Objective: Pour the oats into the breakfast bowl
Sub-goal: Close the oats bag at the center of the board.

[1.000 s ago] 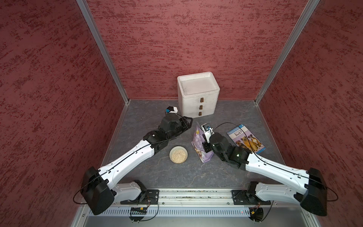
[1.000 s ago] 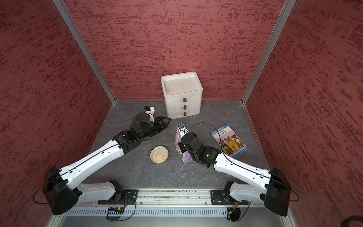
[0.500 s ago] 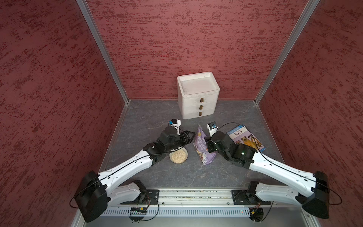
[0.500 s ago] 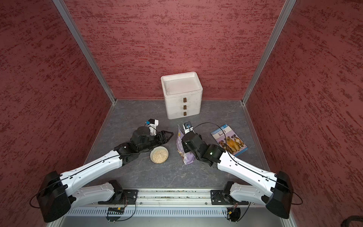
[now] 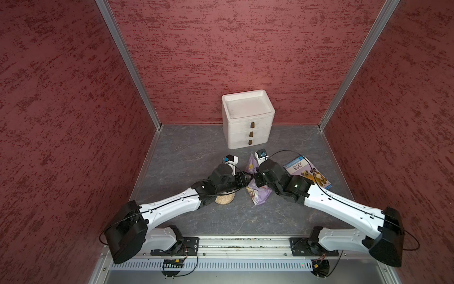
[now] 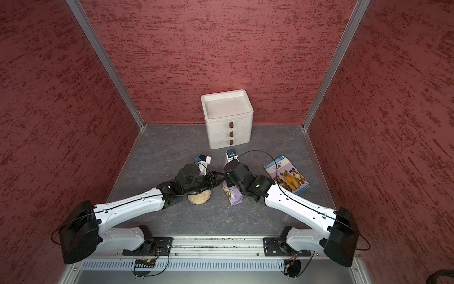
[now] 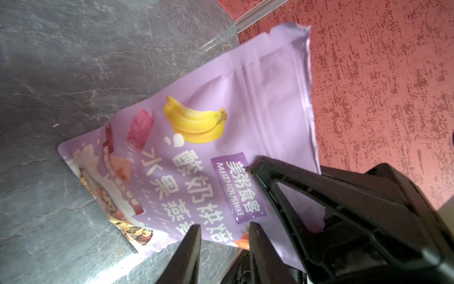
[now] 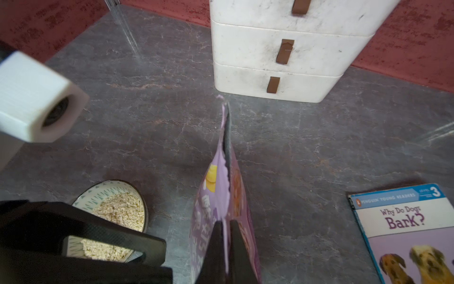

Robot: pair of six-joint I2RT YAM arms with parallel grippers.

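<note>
Nearest the arms' bases, the small round pale greenish-white bowl (image 8: 108,189) with a lattice pattern sits on the grey marbled desk (image 5: 196,152). Pale beige flaky oats (image 8: 118,209) already cover its bottom, so the pour looks largely done. Just beside it stands the soft lilac-purple plastic pouch (image 7: 221,147) with printed bananas and white text, base on the desk and torn mouth upward. The right hand (image 8: 225,222) is clamped on the pouch's upper edge, its 2 fingers pressed together with only film between them. The left hand (image 7: 222,226) is part-way open at the pouch's printed face and grips nothing that I can see.

If more oats are wanted, the left hand should take a lower corner before any tilt, so the floppy film does not fold and spill short of the bowl. The left forearm lies over part of the bowl in both top views and would have to clear it first. If the pour is over, the base should sit flat before letting go.

Farther off, the blue-and-lilac dog-picture paperback book (image 5: 307,172) lies flat, well apart. At the back wall stands the white foam 3-drawer box (image 5: 248,123), out of the way.
</note>
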